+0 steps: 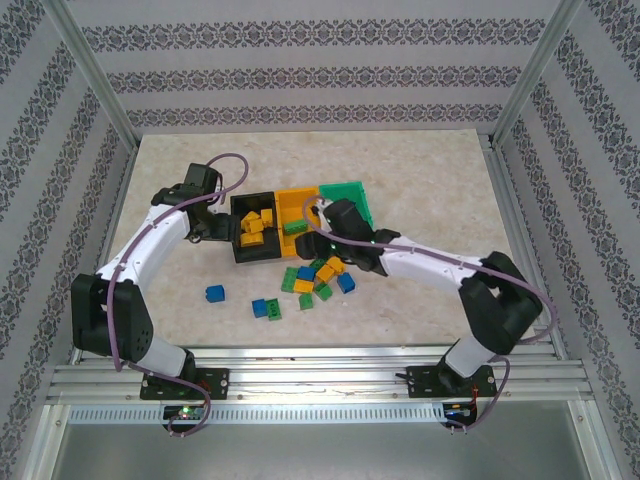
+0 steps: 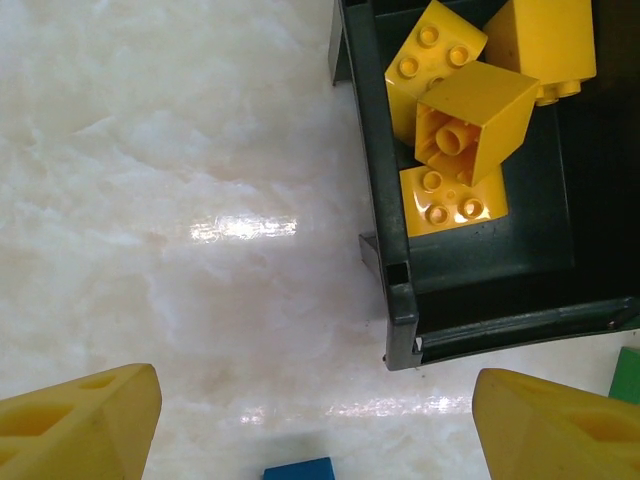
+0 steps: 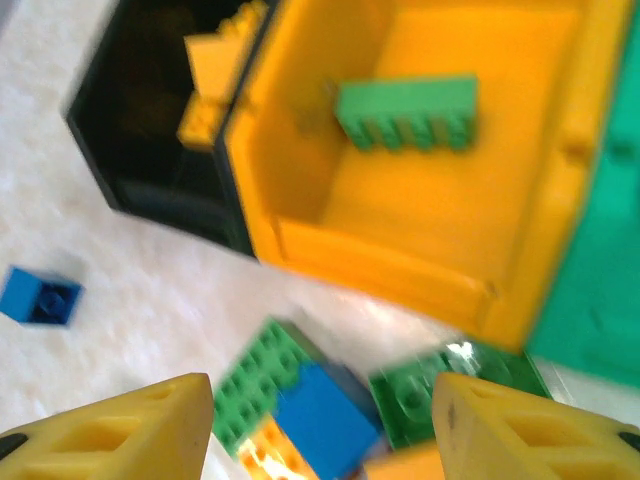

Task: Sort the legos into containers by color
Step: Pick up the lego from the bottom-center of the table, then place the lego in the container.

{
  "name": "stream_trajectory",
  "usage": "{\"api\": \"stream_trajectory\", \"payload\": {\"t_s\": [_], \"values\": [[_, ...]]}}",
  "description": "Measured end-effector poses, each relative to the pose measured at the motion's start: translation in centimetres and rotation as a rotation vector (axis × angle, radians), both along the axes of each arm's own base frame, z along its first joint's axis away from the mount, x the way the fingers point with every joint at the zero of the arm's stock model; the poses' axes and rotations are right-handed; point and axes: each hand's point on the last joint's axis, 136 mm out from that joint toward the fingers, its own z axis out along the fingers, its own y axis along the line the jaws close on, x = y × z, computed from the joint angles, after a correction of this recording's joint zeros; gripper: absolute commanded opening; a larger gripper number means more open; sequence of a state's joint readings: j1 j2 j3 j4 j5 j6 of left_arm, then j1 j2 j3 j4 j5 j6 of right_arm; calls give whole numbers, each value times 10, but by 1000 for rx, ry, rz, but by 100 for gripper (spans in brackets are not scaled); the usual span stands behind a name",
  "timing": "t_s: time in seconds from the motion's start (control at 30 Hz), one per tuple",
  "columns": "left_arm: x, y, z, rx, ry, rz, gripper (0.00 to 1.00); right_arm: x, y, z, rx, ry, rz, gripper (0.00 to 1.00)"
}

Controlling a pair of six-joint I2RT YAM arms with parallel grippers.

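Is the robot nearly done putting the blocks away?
Not yet. Done: yellow blocks in the black bin, one green block in the orange bin. In hand: nothing; left gripper and right gripper are open. Left: a mixed pile and a stray blue block on the table.

You have a cream, marble-veined worktop ringed by walls in grey-and-white patterned stripes. The black bin holds yellow bricks. At its 3 o'clock the orange-yellow bin shows one green brick, and the green bin sits at 3 o'clock of that. The loose pile at the bins' 6 o'clock mixes blue, green and yellow. A lone blue brick sits at the pile's 9 o'clock. Your left gripper and right gripper have yellow jaws.
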State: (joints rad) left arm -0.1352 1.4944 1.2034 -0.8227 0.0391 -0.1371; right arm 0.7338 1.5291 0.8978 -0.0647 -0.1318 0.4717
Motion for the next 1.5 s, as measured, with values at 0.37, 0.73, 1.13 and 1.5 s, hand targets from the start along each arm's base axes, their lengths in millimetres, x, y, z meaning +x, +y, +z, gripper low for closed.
{"api": "stream_trajectory", "payload": {"t_s": [0.37, 0.73, 1.13, 1.5], "values": [[0, -6, -3, -29, 12, -13, 81, -49, -65, -51, -162, 138, -56, 60], [1, -7, -4, -35, 11, -17, 81, -56, -71, -87, -280, 205, -63, 33], [1, -8, -4, -36, 11, -18, 82, -41, -73, -28, -189, 52, -112, 29], [1, -10, -4, -50, 13, -25, 82, 43, -93, 14, -55, -26, -281, 34]]}}
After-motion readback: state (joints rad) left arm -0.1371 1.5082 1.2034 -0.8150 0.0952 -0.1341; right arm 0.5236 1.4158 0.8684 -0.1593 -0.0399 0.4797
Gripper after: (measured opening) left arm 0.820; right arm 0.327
